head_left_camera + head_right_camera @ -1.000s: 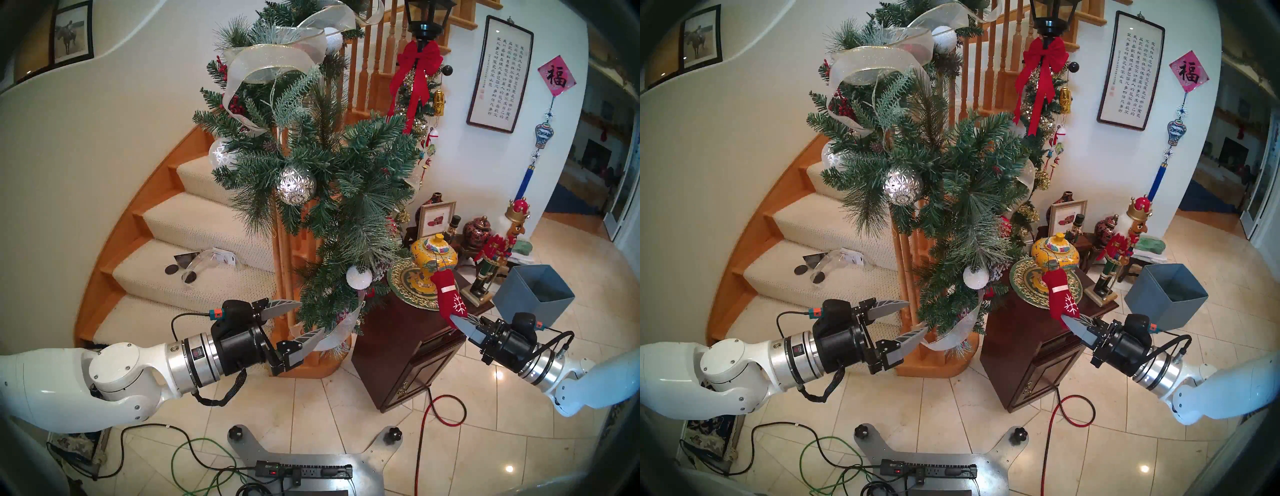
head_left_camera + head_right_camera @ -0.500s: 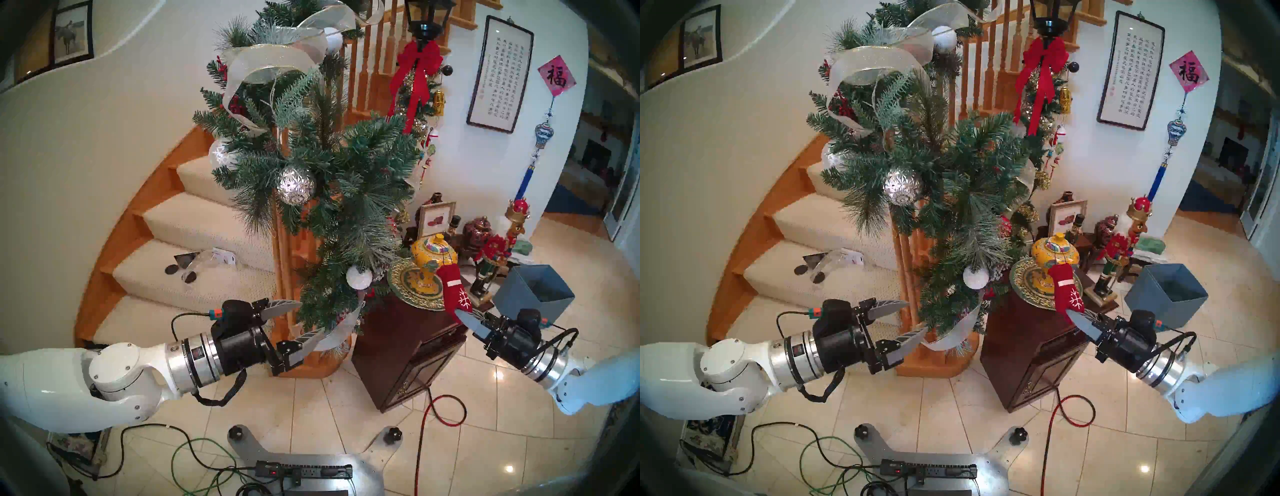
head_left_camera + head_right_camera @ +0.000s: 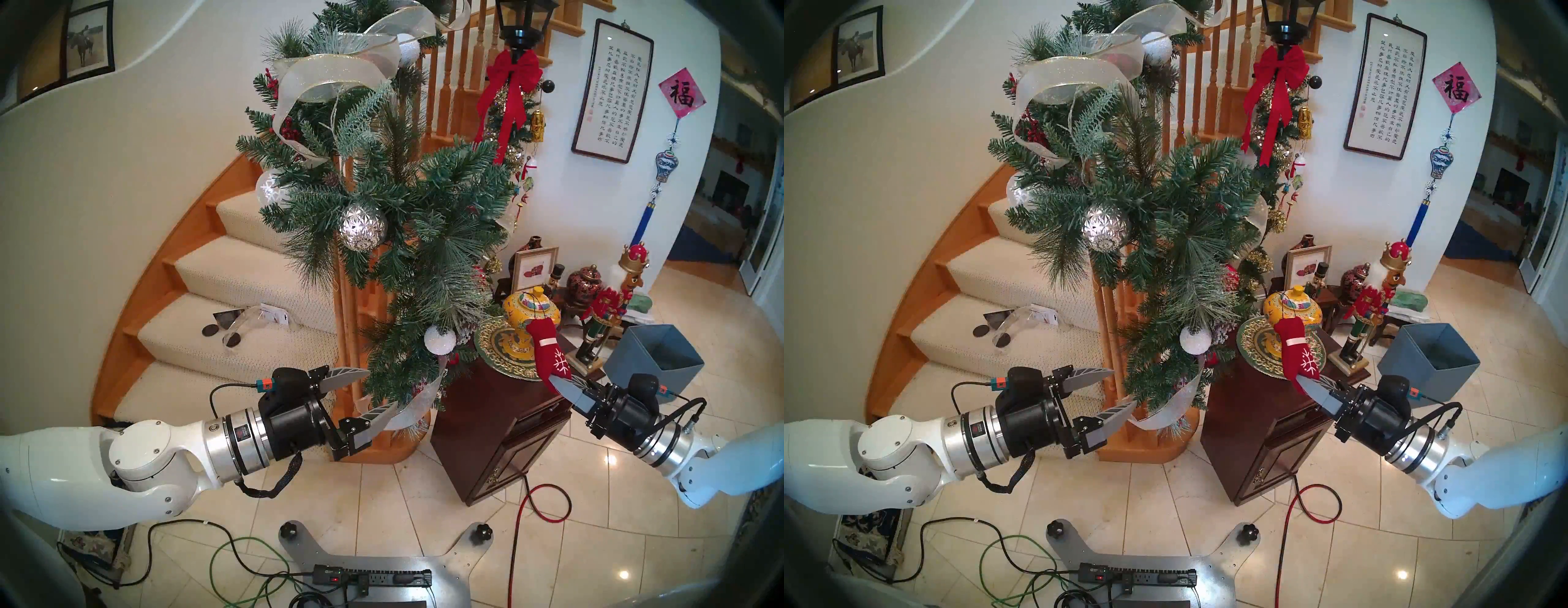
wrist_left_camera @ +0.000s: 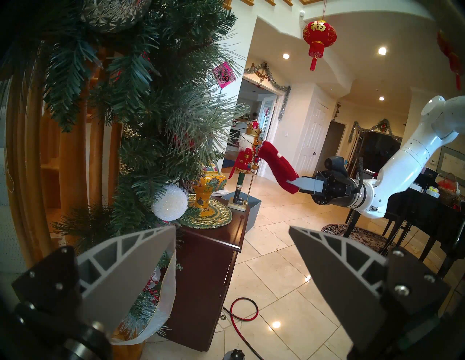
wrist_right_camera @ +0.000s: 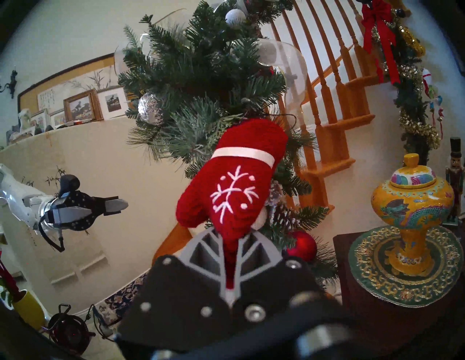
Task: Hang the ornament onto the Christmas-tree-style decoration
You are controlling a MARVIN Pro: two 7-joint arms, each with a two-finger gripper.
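Scene evenly lit, bright, soft daylight tone; hard shadows not seen. Recessed ceiling lights blown out in left wrist view; glare spots mirrored on floor tiles. Strong fisheye bending and dark rim in all four views. Head views sharp. Right wrist view: right gripper base blurred, out of focus; mitten sharp.

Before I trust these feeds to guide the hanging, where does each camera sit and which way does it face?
Head pair: high, looking down at garland, both arms.
Left wrist: behind open left gripper, facing across hall; right arm shows.
Right wrist: behind right gripper shut on mitten, facing garland; left gripper beyond.
Shared: both wrist views show the yellow jar.
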